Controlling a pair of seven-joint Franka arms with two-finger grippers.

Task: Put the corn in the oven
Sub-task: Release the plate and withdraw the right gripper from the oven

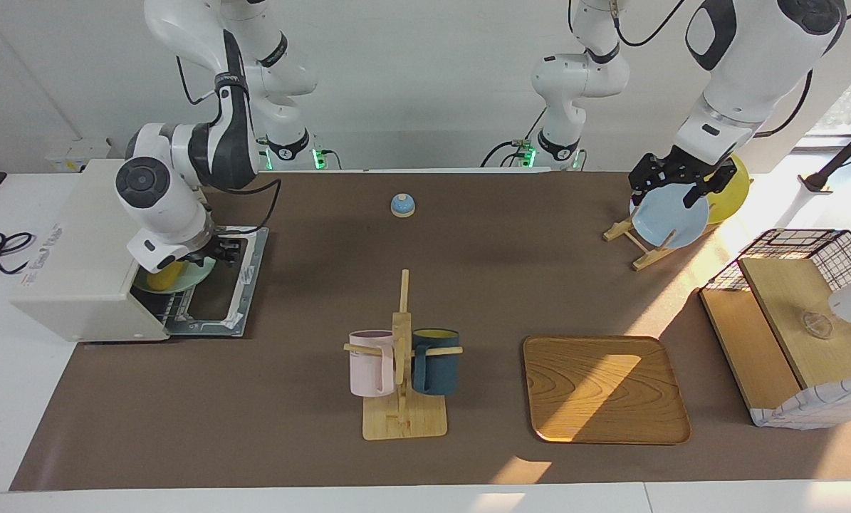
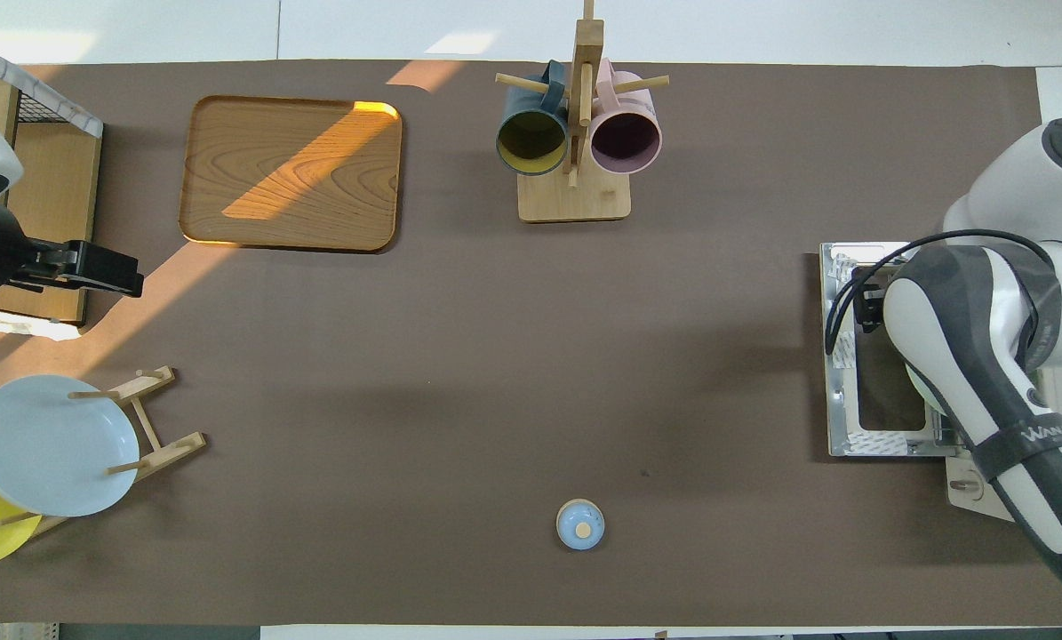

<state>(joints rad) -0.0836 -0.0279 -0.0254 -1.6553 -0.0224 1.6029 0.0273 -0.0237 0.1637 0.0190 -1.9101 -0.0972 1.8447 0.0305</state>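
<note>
**Yellow corn at the oven mouth, already released**

Yellow shows just inside the oven (image 1: 76, 263), which stands at the desk (image 1: 425, 456) edge at the right arm's end with its door (image 1: 218, 285) dropped flat. We read that yellow shape as the corn (image 1: 163, 276), lying on a pale green plate (image 1: 196, 273) on the rack. The right hand (image 1: 183, 271) is over the open door, beside it.

We judge this to be the placing step, just done. The next move calls for drawing the right hand clear of the open door without dragging the plate, and perhaps shutting the door.

The right hand's fingers are hidden by its own wrist in the facing view and by the arm in the overhead view, so we cannot tell how wide they are spread. Most of the corn is covered too. The left hand (image 1: 674, 179) waits with fingers wide high above the desk between the plate (image 1: 671, 217) rack and the wooden shelf, at the left arm's end.
</note>
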